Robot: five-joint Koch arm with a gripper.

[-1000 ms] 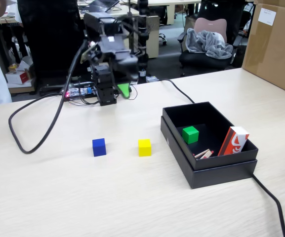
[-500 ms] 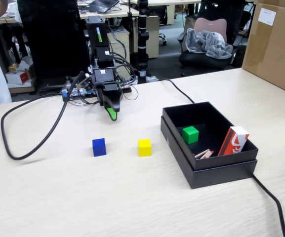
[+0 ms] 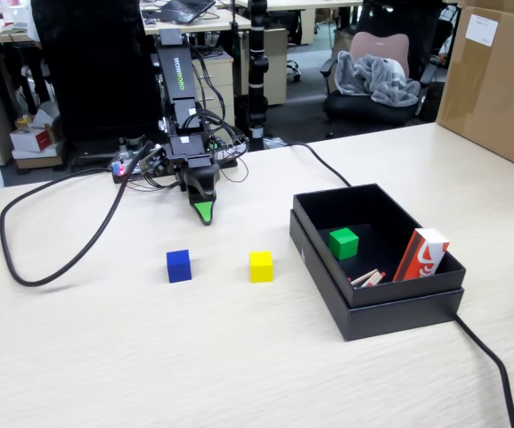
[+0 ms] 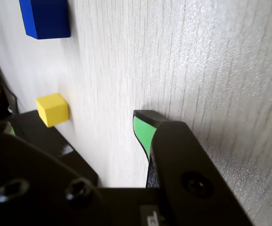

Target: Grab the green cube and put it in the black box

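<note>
The green cube (image 3: 343, 242) lies inside the black box (image 3: 397, 315), near its left wall on the box floor. The box stands on the table to the right in the fixed view. My gripper (image 3: 204, 213) hangs over the table well left of the box, pointing down just above the surface, nothing in it. In the wrist view the gripper (image 4: 77, 128) has bare table showing between a green-padded finger (image 4: 143, 133) and the dark jaw at the left, so the jaws stand apart. The green cube does not show in the wrist view.
A blue cube (image 3: 179, 266) (image 4: 46, 18) and a yellow cube (image 3: 261, 266) (image 4: 52, 109) sit on the table in front of the gripper. A red-and-white packet (image 3: 421, 254) leans inside the box. A black cable (image 3: 43, 254) loops at left; a brown carton (image 3: 497, 80) stands far right.
</note>
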